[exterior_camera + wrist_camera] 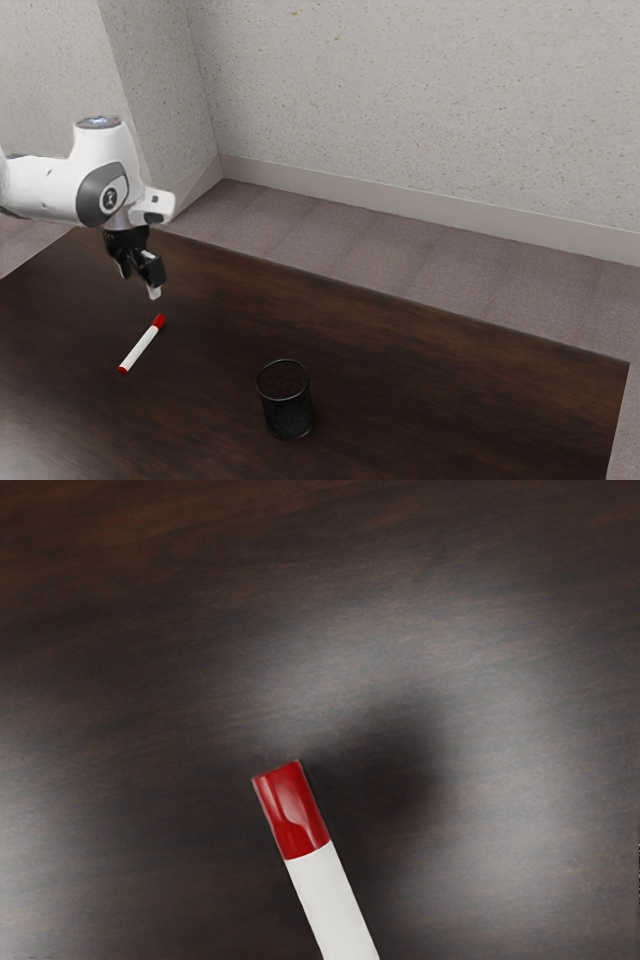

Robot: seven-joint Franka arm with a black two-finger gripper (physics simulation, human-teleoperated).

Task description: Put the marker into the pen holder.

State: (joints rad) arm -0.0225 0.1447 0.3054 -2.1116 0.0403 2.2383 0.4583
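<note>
Gripper point(140, 287) hung open, empty, near marker point(142, 345). Off-centre closing risked rolling it; an end-heavy hold risked snagging pen holder point(287, 405).

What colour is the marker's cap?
The cap is glossy red, seen best in the wrist view.
</note>
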